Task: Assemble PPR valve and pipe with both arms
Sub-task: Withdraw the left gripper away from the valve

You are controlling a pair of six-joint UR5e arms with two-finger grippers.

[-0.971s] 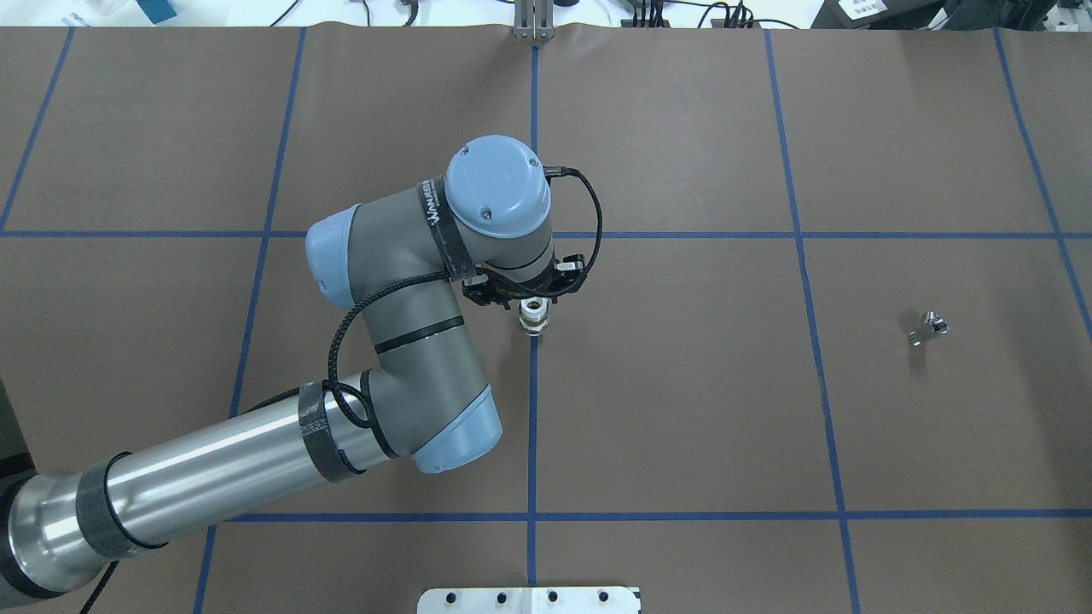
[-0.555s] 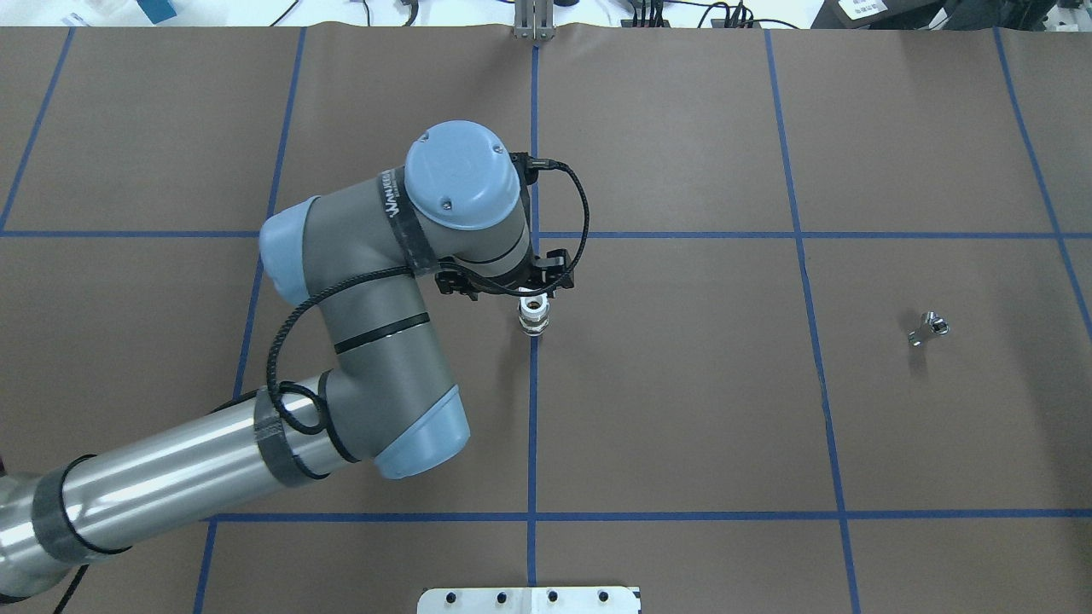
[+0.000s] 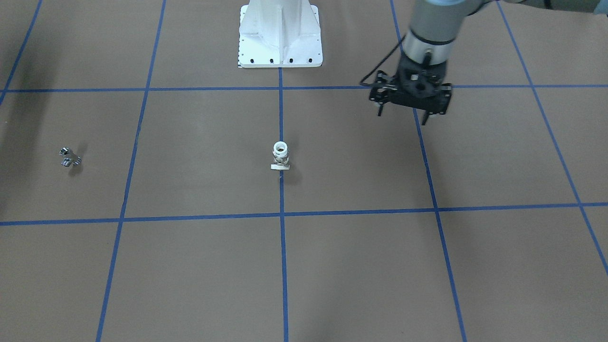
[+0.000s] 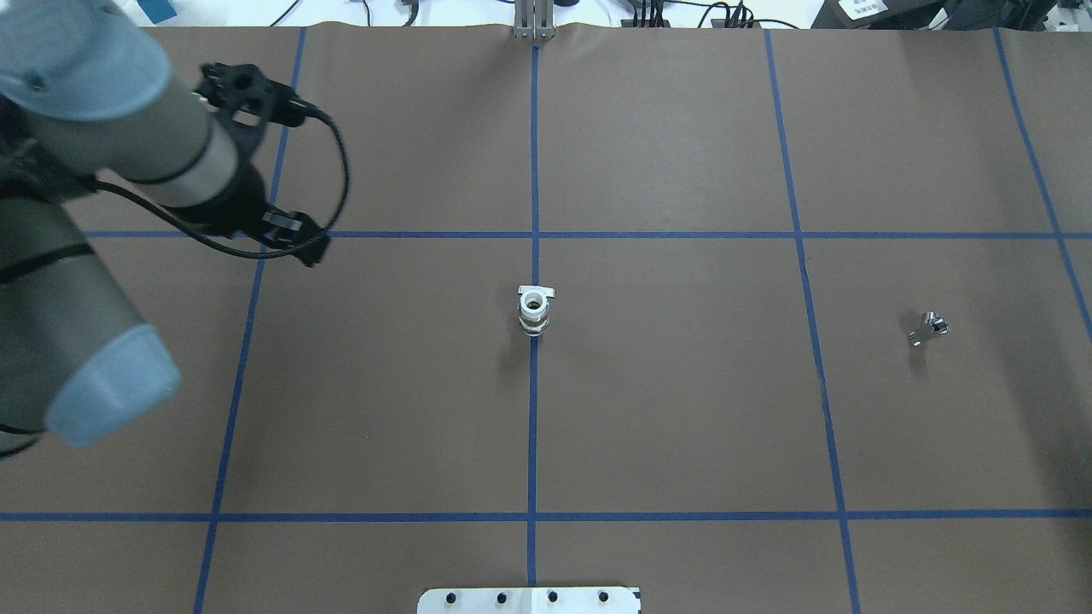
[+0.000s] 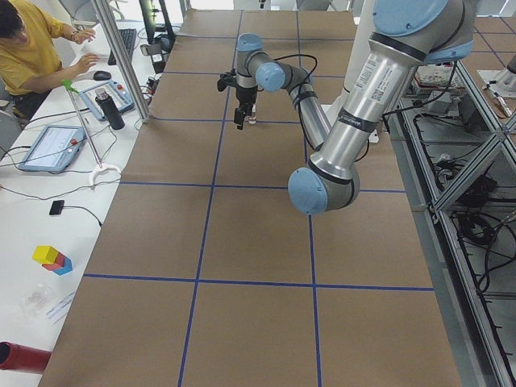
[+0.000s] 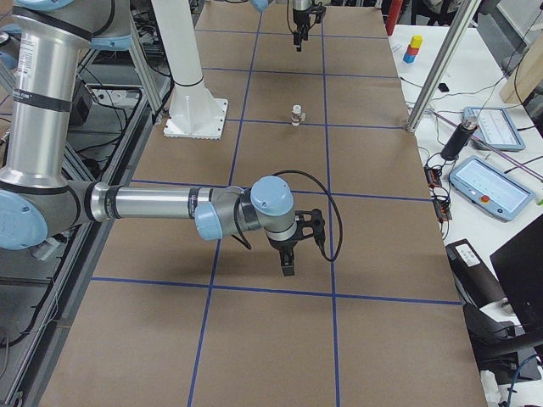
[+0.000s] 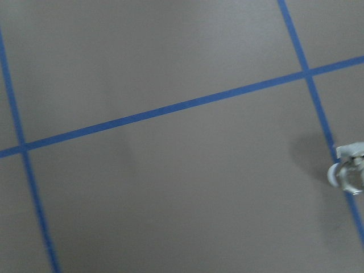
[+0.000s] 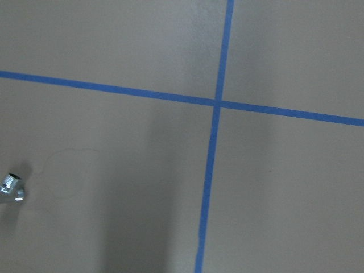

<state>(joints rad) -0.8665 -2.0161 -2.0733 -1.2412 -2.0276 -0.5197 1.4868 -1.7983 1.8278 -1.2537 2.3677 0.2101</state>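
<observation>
A small white PPR piece with a silver collar stands upright and alone on the centre blue line. It also shows in the front view, the right side view and at the left wrist view's right edge. My left gripper hangs open and empty above the mat, well off to my left of the piece; overhead it is at the far left. My right gripper shows only in the right side view, low over the mat; it is open.
A small silver metal fitting lies on my right part of the mat, also seen in the front view and the right wrist view. The white pedestal stands at my base. A person sits at the side desk.
The left gripper was right at the white piece. It has swung far to my left and risen, empty. The white piece stands where it was.
</observation>
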